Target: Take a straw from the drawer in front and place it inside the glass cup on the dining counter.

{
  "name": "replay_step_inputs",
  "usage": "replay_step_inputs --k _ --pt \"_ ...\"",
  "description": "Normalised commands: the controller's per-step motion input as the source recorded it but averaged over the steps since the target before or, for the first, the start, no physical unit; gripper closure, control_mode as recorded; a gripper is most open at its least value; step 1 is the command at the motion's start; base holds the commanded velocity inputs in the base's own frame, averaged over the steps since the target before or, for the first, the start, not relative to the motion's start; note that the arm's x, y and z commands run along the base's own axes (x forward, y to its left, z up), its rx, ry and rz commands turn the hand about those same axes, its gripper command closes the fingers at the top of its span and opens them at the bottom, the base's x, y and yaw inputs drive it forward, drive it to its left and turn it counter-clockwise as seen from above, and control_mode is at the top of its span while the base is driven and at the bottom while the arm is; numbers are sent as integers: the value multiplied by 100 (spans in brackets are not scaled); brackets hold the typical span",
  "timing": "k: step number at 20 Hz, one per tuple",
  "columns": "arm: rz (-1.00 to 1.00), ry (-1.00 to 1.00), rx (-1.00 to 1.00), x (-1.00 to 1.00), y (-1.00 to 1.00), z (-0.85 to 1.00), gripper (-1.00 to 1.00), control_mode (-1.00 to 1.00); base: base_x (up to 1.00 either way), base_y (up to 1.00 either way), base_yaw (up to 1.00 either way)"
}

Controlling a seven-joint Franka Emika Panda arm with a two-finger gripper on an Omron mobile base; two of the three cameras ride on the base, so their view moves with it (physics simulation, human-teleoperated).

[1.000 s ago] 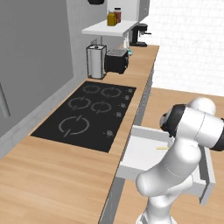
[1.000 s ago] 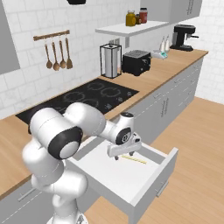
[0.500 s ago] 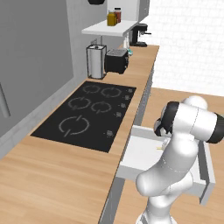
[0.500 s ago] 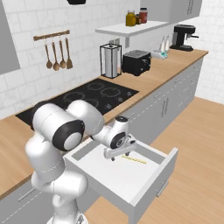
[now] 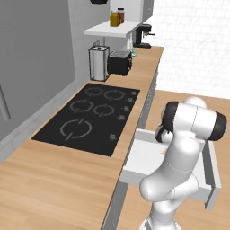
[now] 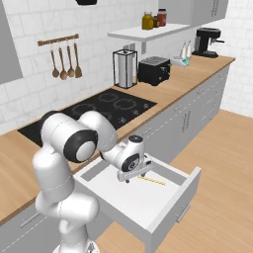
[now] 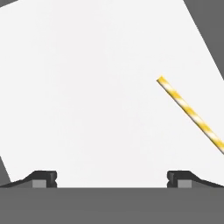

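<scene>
Gripper (image 7: 112, 178) jaws spread wide, nothing between them, pointing down into drawer (image 6: 170, 213) from just above its white floor. Drawer pulled out from grey cabinets under wooden worktop (image 6: 168, 89) with black cooktop (image 5: 90, 117). Toaster (image 6: 154, 70) and coffee machine (image 6: 207, 42) stand further along worktop. Straw (image 7: 190, 113), yellow-and-white striped, lies flat on drawer floor, off to one side of fingertips (image 7: 43, 178), not touching them; in right base view straw (image 6: 152, 181) sits just beside gripper (image 6: 129, 178)
</scene>
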Motion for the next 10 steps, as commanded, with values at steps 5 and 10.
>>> replay_step_inputs --k 5,10 --pt "0 0 0 13 0 -14 -100 -100 0 0 0" --pt "2 0 -1 13 0 -9 -100 -100 0 0 0"
